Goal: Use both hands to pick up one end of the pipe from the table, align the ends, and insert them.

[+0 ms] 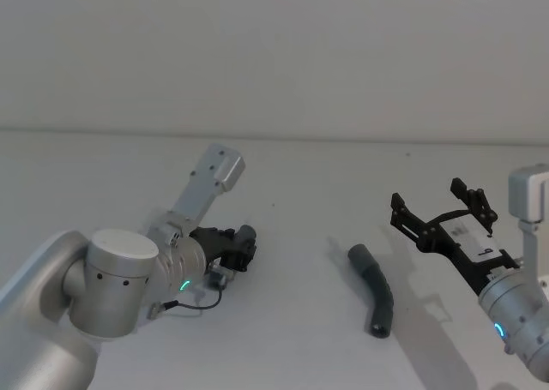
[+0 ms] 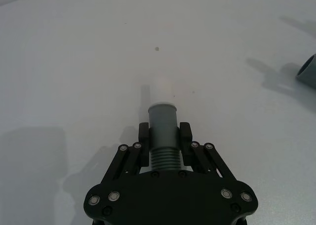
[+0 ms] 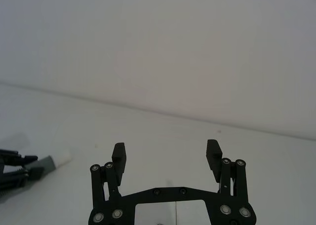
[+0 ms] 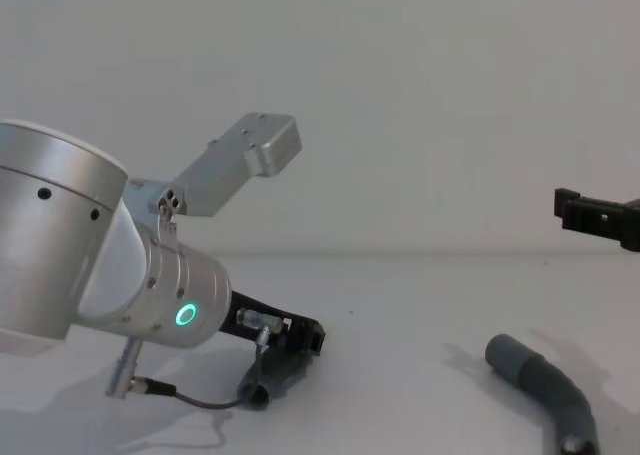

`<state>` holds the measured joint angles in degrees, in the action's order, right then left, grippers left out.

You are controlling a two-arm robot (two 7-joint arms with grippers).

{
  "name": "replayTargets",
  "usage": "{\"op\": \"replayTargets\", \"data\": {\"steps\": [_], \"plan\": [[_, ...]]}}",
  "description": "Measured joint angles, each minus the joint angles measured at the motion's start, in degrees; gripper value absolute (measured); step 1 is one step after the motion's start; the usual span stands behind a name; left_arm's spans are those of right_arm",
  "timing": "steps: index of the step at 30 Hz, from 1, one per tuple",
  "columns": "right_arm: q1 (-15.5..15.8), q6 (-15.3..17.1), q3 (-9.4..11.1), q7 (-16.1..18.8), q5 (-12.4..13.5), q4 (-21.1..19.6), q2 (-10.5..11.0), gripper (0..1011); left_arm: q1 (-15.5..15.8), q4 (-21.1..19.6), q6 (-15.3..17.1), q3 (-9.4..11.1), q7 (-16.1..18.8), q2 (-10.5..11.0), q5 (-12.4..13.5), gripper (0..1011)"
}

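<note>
Pipe-joining barely begun: left gripper (image 2: 164, 136), lower left, clamped on the short pipe (image 2: 163, 117), while right gripper (image 3: 166, 157), right edge, gapes empty near the untouched curved pipe (image 1: 378, 292).

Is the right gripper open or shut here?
Open. The right gripper has its fingers spread wide, nothing between them.

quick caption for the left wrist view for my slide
Left gripper shut on the short ribbed hose piece, whitish tip pointing out across the white table.
</note>
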<state>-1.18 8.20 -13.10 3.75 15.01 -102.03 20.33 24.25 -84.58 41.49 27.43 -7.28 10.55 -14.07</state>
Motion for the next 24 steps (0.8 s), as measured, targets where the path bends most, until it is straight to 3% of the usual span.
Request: {"op": "replayTargets", "data": {"steps": [10,17,24], "plan": [[-0.98,8.42,0.01,1.78,0.14,-2.44,2.07,1000,0.00,0.00,-0.01,0.00,0.00,0.00,0.00,347],[-0.94,15.37,0.59,4.74,2.21,-5.14,3.86,1000,0.00,0.00,-0.01,0.00,0.00,0.00,0.00,347],[-0.61,20.15,1.17,7.19,4.54,-7.06,4.94,1000,0.00,0.00,-0.01,0.00,0.00,0.00,0.00,346]]}}
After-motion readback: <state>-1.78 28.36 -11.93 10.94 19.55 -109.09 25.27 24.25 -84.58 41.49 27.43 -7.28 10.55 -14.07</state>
